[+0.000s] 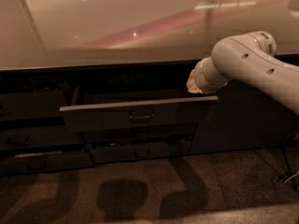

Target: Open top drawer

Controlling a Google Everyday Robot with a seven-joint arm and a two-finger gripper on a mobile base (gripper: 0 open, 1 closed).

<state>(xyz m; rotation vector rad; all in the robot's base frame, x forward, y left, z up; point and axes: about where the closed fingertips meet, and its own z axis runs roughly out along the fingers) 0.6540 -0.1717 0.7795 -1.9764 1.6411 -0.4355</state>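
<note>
Gripper (193,83): I am seeing only a pale tip at 2 o'clock from the handle (141,116), just above the right end of the top drawer (117,115); the wrist is covering the rest.
Arm (254,69): it is running out of frame at 3 o'clock.
Tray: the front and shadow are hiding it.
Counter (117,27): the frame is cutting it at 12 and 9 o'clock.
Lower drawers (140,151): darkness is swallowing their details.

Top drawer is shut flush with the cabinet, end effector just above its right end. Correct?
Not shut: the camera view shows the top drawer pulled out, its front standing forward of the cabinet. The end effector is just above its right end, as you said.
</note>
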